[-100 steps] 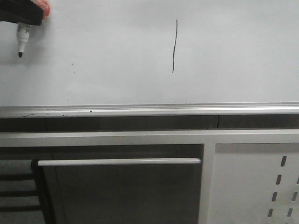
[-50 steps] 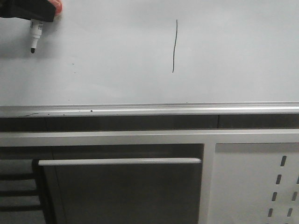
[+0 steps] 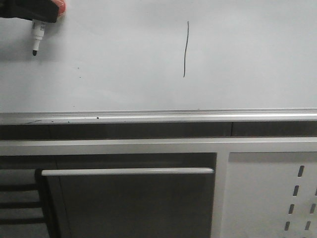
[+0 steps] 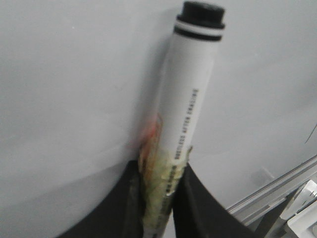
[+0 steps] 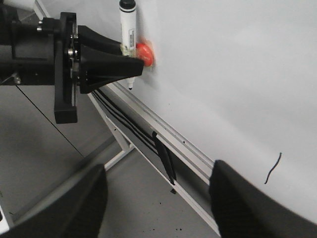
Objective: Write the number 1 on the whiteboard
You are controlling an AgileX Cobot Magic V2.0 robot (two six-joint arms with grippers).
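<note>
The whiteboard fills the upper front view. On it stands the number 1, a thin dark, slightly curved vertical stroke, also visible in the right wrist view as the number 1. My left gripper is at the board's top left, far left of the stroke, shut on a white marker with its dark tip pointing down. The left wrist view shows the marker clamped between the black fingers of the left gripper. My right gripper stands open and holds nothing.
A silvery rail runs under the board. Below it are a dark panel with a pale bar handle and a grey perforated panel. An orange pad sits at the left gripper against the board.
Over the last second my left gripper carried the marker a little right and up, then held still. The stroke is unchanged.
</note>
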